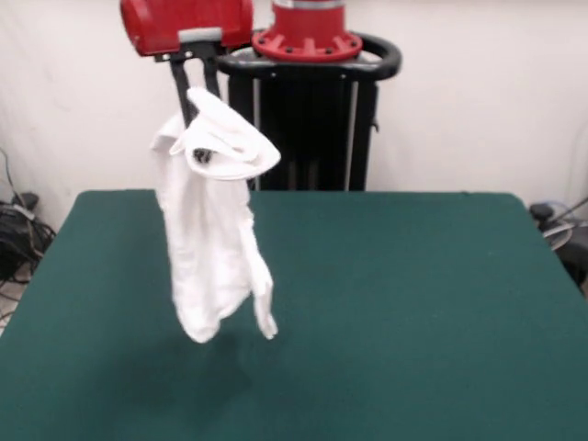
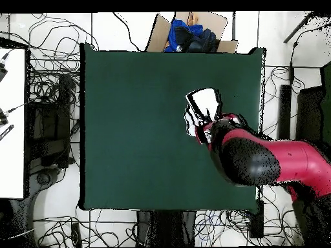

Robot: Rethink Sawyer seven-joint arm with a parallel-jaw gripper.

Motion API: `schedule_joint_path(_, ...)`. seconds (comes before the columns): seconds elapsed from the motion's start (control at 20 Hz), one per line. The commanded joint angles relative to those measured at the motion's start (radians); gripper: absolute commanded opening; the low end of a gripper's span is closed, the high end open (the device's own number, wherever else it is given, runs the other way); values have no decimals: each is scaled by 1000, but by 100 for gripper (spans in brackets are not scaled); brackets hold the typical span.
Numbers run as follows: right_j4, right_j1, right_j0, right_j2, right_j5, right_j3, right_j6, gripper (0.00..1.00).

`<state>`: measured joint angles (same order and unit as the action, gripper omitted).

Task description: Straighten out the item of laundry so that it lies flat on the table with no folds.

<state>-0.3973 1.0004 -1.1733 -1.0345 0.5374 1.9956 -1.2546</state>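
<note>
We are seeing the black two-fingered gripper [image 1: 198, 87] under the red arm, clenched on the small white crumpled T-shirt [image 1: 213, 230], which is hanging bunched, left of centre, its lower end above the dark green matte table [image 1: 413, 294].

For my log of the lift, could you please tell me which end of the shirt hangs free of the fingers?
The lower end of the shirt hangs free above the table; the bunched upper end is pinched in the fingers.
</note>
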Motion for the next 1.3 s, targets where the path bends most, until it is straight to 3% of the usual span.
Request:
schedule_joint_path(0.05, -79, 18, 108, 71, -98, 19, -115, 0)
schedule_joint_path(0.2, -136, -2, 165, 146, -241, 15, -197, 0)
schedule_joint_path(0.45, -147, -32, 225, 204, -385, -16, -217, 0)
schedule_joint_path(0.65, -111, -23, 249, 215, -498, -28, -222, 0)
schedule_joint_path(0.85, -83, -34, 318, 291, -634, -49, -235, 0)
schedule_joint_path(1.1, -41, -125, 441, 455, -831, -100, -218, 0)
schedule_joint_path(1.3, -7, -200, 498, 519, -936, -136, -198, 0)
